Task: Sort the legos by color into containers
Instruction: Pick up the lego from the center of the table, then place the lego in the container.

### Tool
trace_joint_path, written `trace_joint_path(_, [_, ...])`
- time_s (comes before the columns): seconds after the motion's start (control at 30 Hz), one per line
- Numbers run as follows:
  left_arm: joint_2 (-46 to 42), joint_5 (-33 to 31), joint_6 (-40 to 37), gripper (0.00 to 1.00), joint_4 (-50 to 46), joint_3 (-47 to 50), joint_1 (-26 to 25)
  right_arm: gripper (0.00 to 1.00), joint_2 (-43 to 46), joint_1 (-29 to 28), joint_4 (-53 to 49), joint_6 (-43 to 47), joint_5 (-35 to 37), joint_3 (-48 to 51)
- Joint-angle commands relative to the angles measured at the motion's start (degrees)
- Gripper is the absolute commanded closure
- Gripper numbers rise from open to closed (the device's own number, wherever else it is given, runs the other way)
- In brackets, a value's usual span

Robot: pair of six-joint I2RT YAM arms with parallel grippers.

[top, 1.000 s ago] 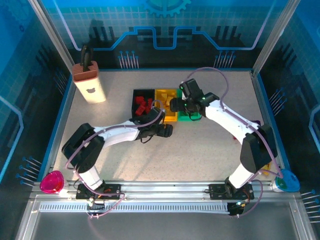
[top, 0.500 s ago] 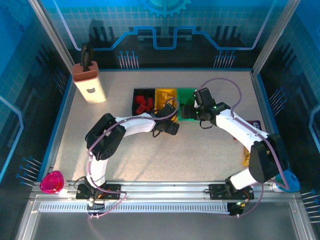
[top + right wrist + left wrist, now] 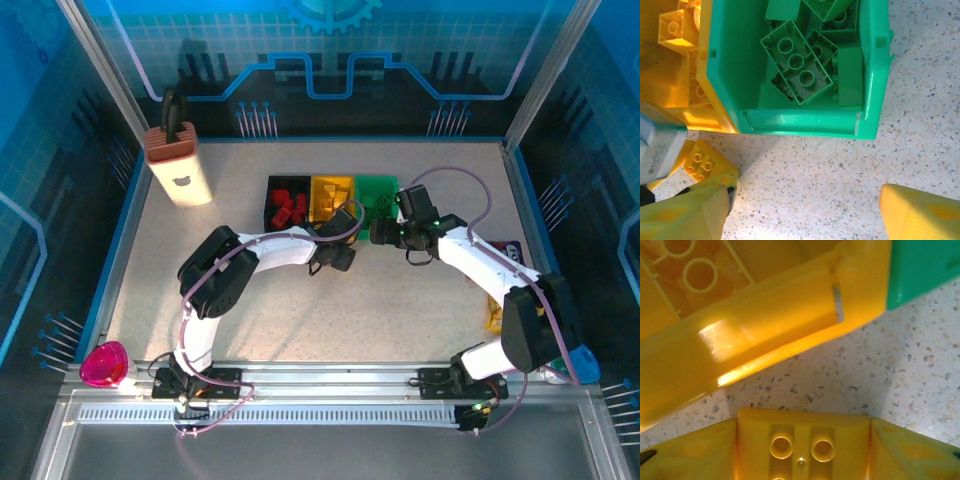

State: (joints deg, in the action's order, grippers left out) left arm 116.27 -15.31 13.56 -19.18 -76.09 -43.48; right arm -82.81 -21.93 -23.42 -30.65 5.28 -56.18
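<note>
**Yellow brick waiting at the wall of its bin**

At the left end of the row, the black bin (image 3: 270, 205) is holding the red bricks (image 3: 288, 208), and nothing there is asking for attention.

Next along, the left claw (image 3: 803, 442) is pinching a yellow brick (image 3: 790, 422) between its fingers, studs facing the wrist camera. It is resting on the speckled surface (image 3: 900, 370), just short of the near wall of the yellow bin (image 3: 765, 345). That wall is standing between the brick and the opening. To my eye the claw is going to need lift first and only then a push forward, since driving straight ahead would be shoving the bin. The brick is also sitting close to the corner where the yellow bin is touching the green bin (image 3: 920, 265), so any drift to the right is risking a drop into the wrong colour. Letting go only once the brick is over the bin's open inside looks the safe course.

Further right, the green bin is carrying a heap of green bricks (image 3: 797, 62). The right claw (image 3: 805, 195) is hovering just before that bin's near wall, fingers spread wide with nothing between them. The two claws are working very near each other, so I'd be holding the right one off while the left is rising.
</note>
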Motion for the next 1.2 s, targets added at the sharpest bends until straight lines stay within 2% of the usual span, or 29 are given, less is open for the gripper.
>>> trace_joint_path(0.0, [-1.18,-0.69,-0.07,0.48,-2.11,0.61,-0.74,0.21,1.94,1.0,1.18,-0.97,-0.58,0.75])
trace_joint_path(0.5, [-14.88,-0.11,1.73,0.5,-0.75,2.81,-0.6,0.21,3.73,1.47,1.05,-1.16,-0.11,2.26])
trace_joint_path(0.67, [-16.9,2.1,1.73,0.5,-0.12,-0.79,2.61,0.21,6.12,1.63,1.18,-1.34,0.08,4.34])
trace_joint_path(0.97, [-11.83,6.02,1.21,0.5,-0.5,-11.53,8.9,0.21,11.14,2.16,0.65,-1.15,0.62,9.16])
trace_joint_path(1.17, [-5.37,6.04,0.54,0.51,-1.56,-18.24,11.55,0.21,13.52,2.51,1.63,-1.6,0.52,12.2])
